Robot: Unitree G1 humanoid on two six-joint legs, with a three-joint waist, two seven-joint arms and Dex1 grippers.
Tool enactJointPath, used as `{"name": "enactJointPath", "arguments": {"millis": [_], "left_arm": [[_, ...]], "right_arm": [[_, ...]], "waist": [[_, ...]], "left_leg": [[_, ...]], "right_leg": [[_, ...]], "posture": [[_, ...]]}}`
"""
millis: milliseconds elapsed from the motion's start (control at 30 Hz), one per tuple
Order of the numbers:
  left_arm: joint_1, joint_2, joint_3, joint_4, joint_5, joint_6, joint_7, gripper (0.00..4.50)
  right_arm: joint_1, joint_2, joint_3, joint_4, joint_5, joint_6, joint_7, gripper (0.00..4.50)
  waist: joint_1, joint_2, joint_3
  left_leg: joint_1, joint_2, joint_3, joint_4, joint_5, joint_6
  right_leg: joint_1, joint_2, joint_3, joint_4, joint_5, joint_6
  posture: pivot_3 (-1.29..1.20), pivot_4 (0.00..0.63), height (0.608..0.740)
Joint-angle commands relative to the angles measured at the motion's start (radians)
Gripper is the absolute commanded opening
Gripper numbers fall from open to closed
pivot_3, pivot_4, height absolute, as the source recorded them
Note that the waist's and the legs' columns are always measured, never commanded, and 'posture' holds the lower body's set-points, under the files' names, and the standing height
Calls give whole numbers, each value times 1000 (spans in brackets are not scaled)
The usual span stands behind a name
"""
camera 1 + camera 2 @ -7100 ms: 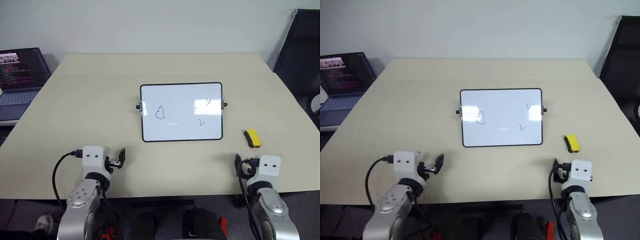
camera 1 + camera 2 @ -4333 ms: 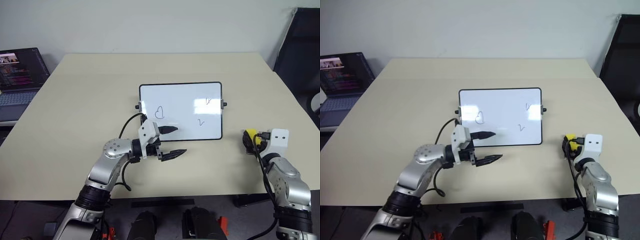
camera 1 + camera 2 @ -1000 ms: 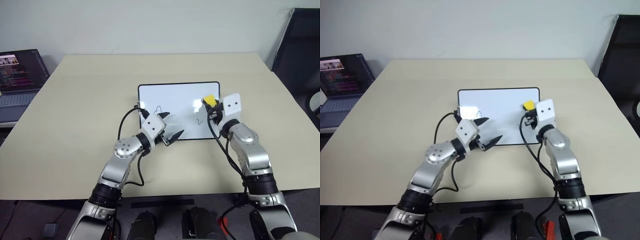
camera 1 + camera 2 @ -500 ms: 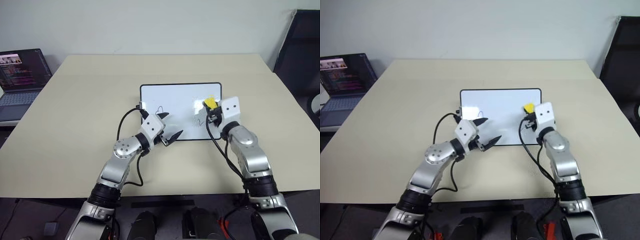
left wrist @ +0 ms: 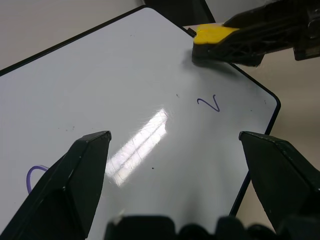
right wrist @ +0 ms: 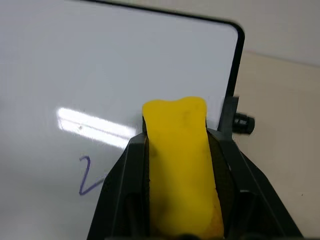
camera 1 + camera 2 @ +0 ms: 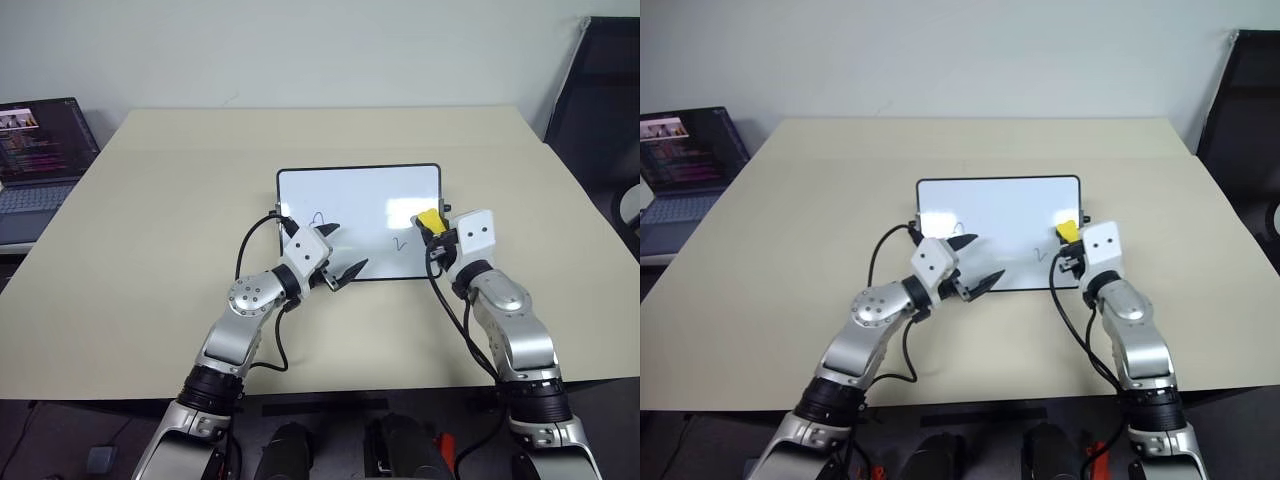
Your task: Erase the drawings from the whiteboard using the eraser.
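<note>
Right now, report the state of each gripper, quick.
Left gripper: open, holding nothing, over the whiteboard.
Right gripper: closed on the eraser.

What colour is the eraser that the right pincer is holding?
Yellow; the eraser shows best in the right wrist view, clamped in the right pincer.

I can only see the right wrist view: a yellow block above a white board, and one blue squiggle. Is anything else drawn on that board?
Observer: Yes. There is a heart outline near the left side of the board.
Operator: Is the other arm doing anything?
Observer: The left gripper is open over the board's near-left part, in front of that heart, and holds nothing.
Operator: Is there anything else around?
Observer: An open laptop stands far to the left, past the edge of the table.
</note>
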State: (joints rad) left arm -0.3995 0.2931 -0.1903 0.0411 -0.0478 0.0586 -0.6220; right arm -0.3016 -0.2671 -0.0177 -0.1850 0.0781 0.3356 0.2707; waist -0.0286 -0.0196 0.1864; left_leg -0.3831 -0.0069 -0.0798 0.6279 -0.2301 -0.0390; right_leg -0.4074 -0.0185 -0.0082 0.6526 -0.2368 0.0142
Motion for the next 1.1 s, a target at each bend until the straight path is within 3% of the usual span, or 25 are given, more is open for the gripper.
{"name": "enactJointPath", "arguments": {"millis": [33,300,700,1100], "left_arm": [[16,12,5,-53,-4,-6,-5,4500],[95,33,-6,-131,1,34,0,4500],[104,29,-12,-166,13,67,13,4500],[121,35,-9,-197,12,86,25,4500]], "right_arm": [[49,-34,-18,-102,32,-61,58,1217],[91,-78,25,-76,14,-84,116,1217],[-67,37,147,151,-61,-188,85,1217],[-27,-48,144,131,-174,-58,48,1217]], "waist": [[0,0,0],[-1,0,0],[0,0,0],[7,0,0]], "left_leg": [[0,0,0,0,0,0],[0,1,0,0,0,0],[-1,0,0,-1,0,0],[0,1,-1,1,0,0]], "right_leg": [[0,0,0,-1,0,0],[0,0,0,-3,0,0],[0,0,0,-3,0,0],[2,-2,0,-3,1,1]], "posture": [[0,150,740],[0,150,740],[0,150,740],[0,150,740]]}}
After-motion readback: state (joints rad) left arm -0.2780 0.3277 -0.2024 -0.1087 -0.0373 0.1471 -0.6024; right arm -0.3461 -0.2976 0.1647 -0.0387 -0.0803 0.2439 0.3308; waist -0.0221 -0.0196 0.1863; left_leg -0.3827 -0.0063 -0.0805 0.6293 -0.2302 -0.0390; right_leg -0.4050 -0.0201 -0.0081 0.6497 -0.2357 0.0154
